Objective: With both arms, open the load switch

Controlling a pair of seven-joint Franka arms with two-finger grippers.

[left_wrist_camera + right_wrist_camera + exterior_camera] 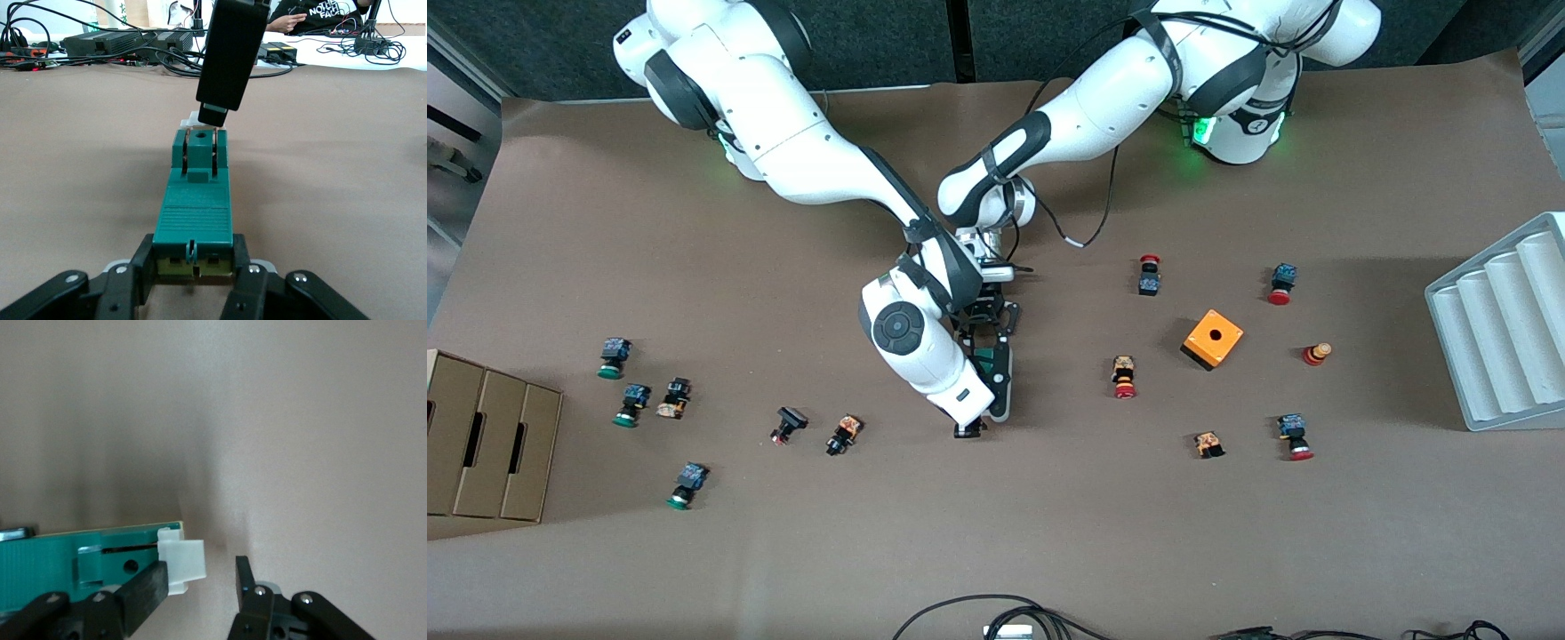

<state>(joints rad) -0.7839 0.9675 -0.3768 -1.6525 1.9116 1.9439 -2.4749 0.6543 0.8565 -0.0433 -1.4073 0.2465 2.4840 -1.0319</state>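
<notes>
**Green load switch held between two grippers at mid-table**

Green and narrow, the load switch (996, 378) is held up off the brown table (1049, 533), its white end piece (183, 565) pointing toward the front camera. The left gripper (192, 272) is clamped on the switch's end farthest from that camera, one finger (130, 283) on each side. The right gripper (200, 583) sits at the white end with its jaws apart; one finger (143, 593) lies against the white piece, the other stands clear of it.

In the front view the right arm (925, 347) hides most of the switch. The left wrist view shows its whole length and ribbed top, with the right gripper's black finger over its end. Only the right wrist view shows the gap between the right fingers.
</notes>
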